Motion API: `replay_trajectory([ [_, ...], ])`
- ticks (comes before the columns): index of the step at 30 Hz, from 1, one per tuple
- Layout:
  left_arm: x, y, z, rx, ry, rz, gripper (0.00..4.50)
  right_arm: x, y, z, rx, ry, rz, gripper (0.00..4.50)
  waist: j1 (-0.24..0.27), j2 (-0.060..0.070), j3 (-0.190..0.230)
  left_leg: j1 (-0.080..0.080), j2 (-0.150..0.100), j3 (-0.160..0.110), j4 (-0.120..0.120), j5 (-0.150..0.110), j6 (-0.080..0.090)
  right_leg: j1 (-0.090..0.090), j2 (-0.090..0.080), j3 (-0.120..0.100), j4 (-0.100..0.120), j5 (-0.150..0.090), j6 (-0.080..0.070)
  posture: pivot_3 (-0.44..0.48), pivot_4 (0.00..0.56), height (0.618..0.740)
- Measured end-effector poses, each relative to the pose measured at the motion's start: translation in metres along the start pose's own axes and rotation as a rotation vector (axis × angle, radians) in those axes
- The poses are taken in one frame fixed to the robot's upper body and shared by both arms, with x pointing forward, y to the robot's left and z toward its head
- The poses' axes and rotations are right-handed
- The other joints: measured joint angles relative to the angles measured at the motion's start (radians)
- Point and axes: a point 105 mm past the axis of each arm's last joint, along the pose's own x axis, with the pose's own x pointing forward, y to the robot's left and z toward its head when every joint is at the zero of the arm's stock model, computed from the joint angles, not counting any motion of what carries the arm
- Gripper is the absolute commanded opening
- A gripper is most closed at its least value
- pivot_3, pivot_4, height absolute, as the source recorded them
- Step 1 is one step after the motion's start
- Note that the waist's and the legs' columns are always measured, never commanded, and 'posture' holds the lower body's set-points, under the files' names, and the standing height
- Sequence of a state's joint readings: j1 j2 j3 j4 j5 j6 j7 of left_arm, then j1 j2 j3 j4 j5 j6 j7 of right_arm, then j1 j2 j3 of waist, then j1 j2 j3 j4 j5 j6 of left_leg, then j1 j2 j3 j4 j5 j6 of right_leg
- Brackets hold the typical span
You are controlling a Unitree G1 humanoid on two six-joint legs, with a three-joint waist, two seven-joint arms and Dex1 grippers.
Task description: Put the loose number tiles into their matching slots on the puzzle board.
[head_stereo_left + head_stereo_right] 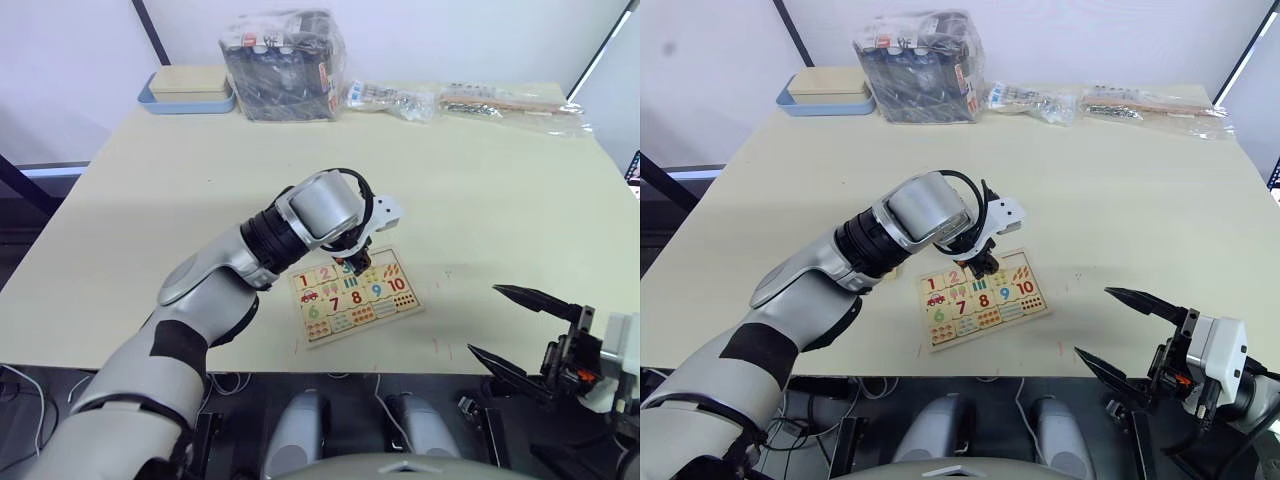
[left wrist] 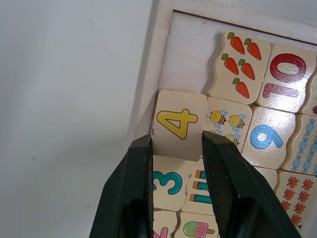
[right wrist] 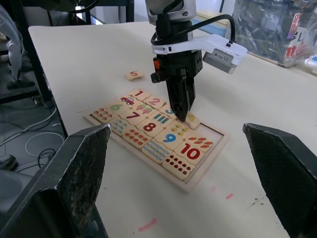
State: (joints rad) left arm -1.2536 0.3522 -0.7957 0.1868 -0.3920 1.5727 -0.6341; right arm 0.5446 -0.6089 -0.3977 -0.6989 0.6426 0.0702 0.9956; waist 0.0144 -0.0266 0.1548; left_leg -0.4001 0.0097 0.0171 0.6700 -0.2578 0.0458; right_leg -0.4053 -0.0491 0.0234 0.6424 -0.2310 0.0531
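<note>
The right gripper [image 1: 1120, 325] hangs off the near edge of the table [image 1: 500, 190], nearer than the puzzle board [image 1: 981, 297], its two black fingers spread wide and holding nothing. The puzzle board lies flat near that edge, one board in all. The left gripper [image 2: 176, 163] stands over the board's top row, fingers pinched on the edge of the yellow 4 tile [image 2: 180, 124], which sits tilted at its slot beside the seated 3 tile [image 2: 167, 182]. Beyond the 4 tile, one empty slot [image 2: 190, 59] of plain wood shows at the row's end, next to the carrot piece [image 2: 241, 64]. In the right wrist view, tiles 1 [image 3: 139, 93] and 2 [image 3: 155, 101] sit in the same row, and one loose 5 tile [image 3: 132, 75] lies on the table apart from the board. The table is pale, matte and plain. At its far edge, well beyond the board, stand a blue-edged tray [image 1: 187, 95] with a wooden box, one dark bundle wrapped in clear plastic [image 1: 284, 52], and two flat plastic bags [image 1: 392, 98] whose contents are hard to make out. A white wall rises behind.
</note>
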Motion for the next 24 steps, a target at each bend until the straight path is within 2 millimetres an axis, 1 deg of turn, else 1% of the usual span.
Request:
replay_trajectory([
  [24,0.0018,-0.006,0.0003,0.041,-0.015,-0.003,1.02,0.0033,0.0032,-0.0002,0.01,-0.008,0.013,4.5,0.001,0.0,0.0,0.0,0.0,0.0,0.0,0.0,0.0,0.0,0.0,0.0,0.0,0.0,0.0,0.0,0.15,0.74],
])
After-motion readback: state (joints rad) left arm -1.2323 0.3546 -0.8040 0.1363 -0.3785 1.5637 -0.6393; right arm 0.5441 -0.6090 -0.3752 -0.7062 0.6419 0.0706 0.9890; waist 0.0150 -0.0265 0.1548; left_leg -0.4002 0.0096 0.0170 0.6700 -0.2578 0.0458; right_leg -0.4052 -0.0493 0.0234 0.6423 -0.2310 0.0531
